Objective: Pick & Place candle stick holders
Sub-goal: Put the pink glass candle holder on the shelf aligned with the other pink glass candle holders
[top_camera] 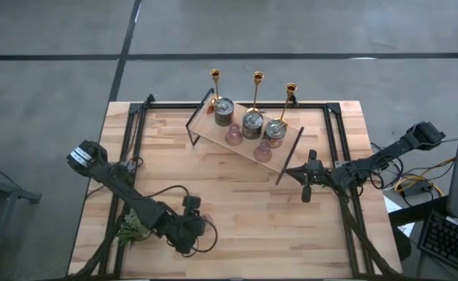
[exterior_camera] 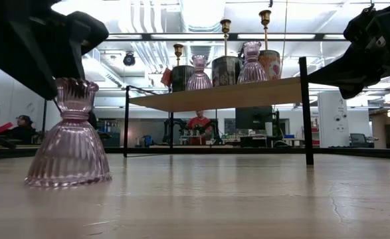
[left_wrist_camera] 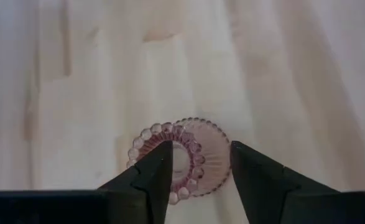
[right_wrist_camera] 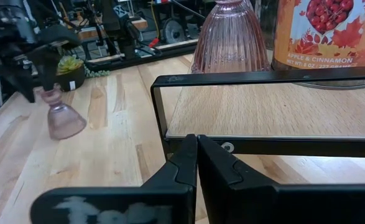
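Standing upright on the pale wooden table (top_camera: 244, 211), near its front left part: one small ribbed pink glass candle holder (exterior_camera: 69, 136), flared base down, beaded rim up. Straddled from above by the left gripper (left_wrist_camera: 199, 168), two dark fingers (left_wrist_camera: 151, 180) either side of the cup's rim, partly parted; whether pressing the glass or merely alongside it, cannot tell. Just beside that arm, at the table's left front edge: small green leafy plant (top_camera: 129, 229).

Hanging above the table's right middle, near the end of the shelf: right gripper (right_wrist_camera: 197, 155), fingers pressed together, holding nothing.

Resting on the raised wooden shelf with black metal frame (top_camera: 244, 148) toward the table's rear: three slim gold candlesticks (top_camera: 257, 86) along the back edge, three squat round candles in labelled tins in front of them, and two more pink glass cups (top_camera: 234, 134) at the shelf's front edge.
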